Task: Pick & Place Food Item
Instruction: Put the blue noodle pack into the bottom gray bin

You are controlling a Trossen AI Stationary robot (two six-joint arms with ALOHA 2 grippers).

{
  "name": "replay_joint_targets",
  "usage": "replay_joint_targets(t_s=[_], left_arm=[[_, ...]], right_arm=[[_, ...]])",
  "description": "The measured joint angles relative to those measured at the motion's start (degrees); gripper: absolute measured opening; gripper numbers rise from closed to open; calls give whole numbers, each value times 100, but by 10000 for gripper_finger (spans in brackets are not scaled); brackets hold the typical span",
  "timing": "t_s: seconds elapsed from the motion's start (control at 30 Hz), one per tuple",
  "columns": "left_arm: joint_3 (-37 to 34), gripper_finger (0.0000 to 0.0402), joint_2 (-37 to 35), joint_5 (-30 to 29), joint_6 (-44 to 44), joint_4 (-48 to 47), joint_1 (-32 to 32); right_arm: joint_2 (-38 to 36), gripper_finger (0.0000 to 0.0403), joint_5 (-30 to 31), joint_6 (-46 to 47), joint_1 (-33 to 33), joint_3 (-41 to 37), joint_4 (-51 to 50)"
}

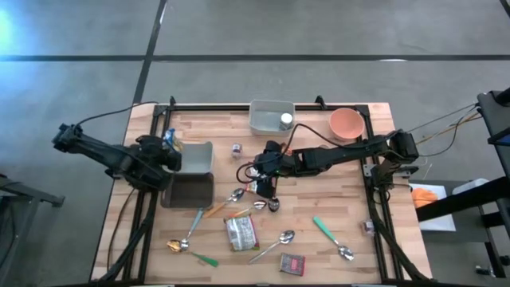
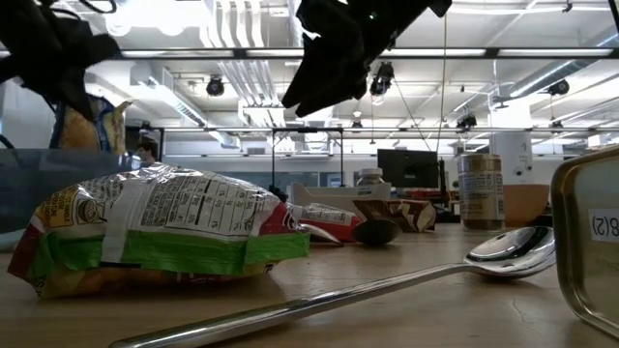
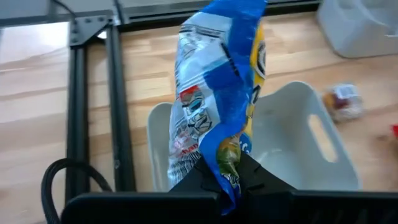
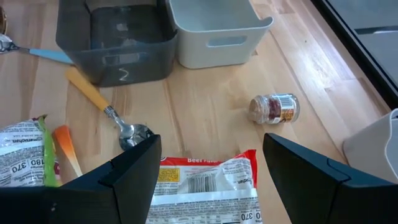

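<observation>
My left gripper point(image 3: 227, 190) is at the table's left side point(image 1: 166, 150), shut on a blue, white and yellow snack bag point(image 3: 217, 93). The bag is held in the air by the left rim of the white bin point(image 1: 198, 157). My right gripper point(image 4: 211, 142) hangs open over the middle of the table point(image 1: 267, 183). Below it, clear of the fingers, a red and white noodle packet point(image 4: 208, 180) lies flat on the wood. A green and red bag point(image 1: 240, 233) lies nearer the front edge. My left gripper pinches one crumpled end of the snack bag point(image 3: 227, 163) between its two fingers. The rest of the bag stands out beyond the fingertips, lifted clear, over the white bin point(image 3: 292, 143).
A dark grey bin point(image 1: 189, 190) stands in front of the white one. A clear tub point(image 1: 271, 117) and an orange bowl point(image 1: 347, 123) stand at the far edge. A small jar point(image 4: 275, 108), several spoons point(image 1: 275, 243) and a small red box point(image 1: 292, 264) lie about the table.
</observation>
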Motion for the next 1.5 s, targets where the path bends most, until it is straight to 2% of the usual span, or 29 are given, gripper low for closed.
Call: replay_joint_targets(t_s=[0.47,0.7,1.0,1.23,1.5], left_arm=[[-226,0,919,80,-776,63,160],[-231,0,1328,166,-778,220,465],[-318,0,1345,214,-419,508,868],[-318,0,1345,233,-354,592,923],[-412,0,1372,334,123,1266,1146]], right_arm=[[0,282,-2,-61,0,0,77],[0,282,-7,-59,4,0,81],[0,282,-11,-80,4,0,91],[0,282,-23,-105,4,0,98],[0,282,-24,-105,4,0,120]])
